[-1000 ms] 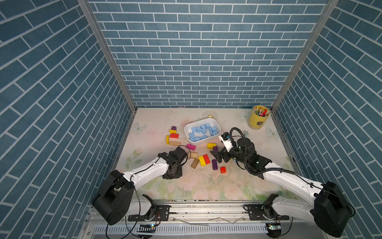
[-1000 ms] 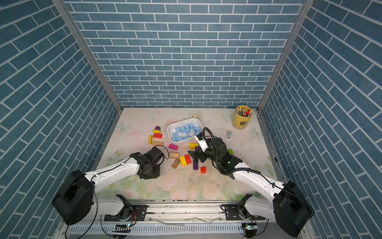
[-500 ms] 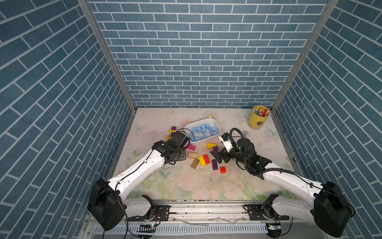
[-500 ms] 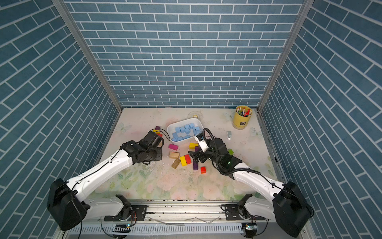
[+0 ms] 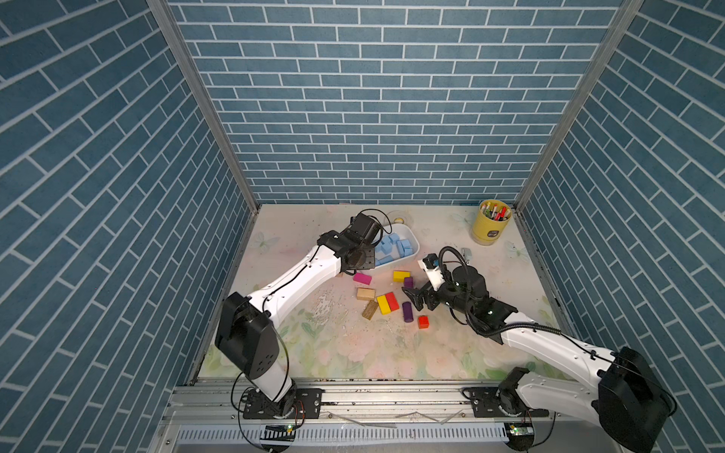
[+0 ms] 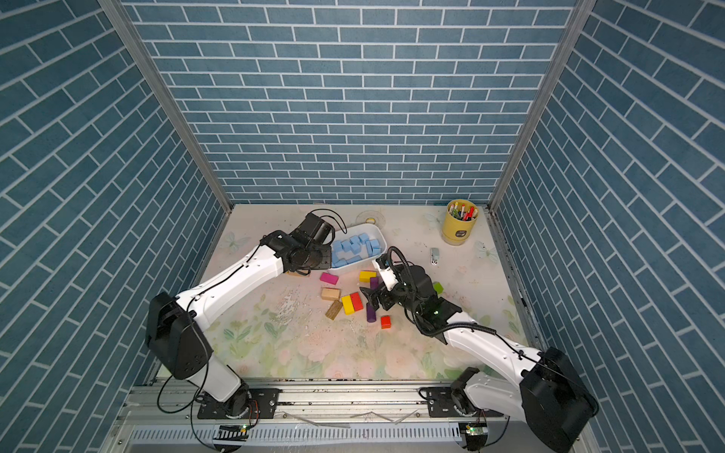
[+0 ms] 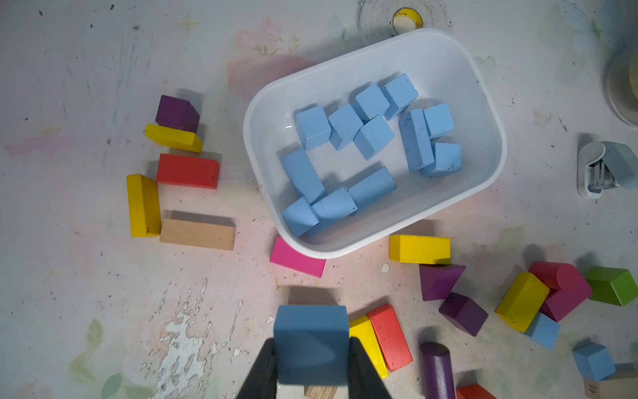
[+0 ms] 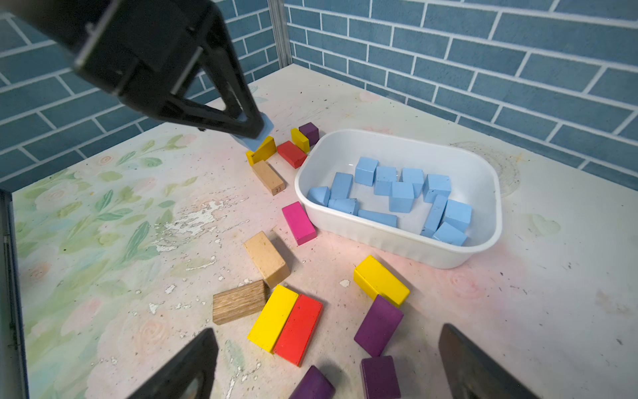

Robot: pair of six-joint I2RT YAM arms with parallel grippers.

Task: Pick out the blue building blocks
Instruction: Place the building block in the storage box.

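While your left tool (image 7: pixel 311 349) grips a blue block (image 7: pixel 310 328), right tool (image 8: pixel 326 331) open, carry it over the bin (image 7: pixel 362 69) ahead and release.

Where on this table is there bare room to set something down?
The widest bare patch is the flowery table between the loose coloured blocks and the front rail. Another lies between the white tub and the yellow cup. Around the tub's near side it is crowded.

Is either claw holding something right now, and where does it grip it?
The left gripper pinches one blue block by two opposite side faces. The right gripper is open, holding nothing.
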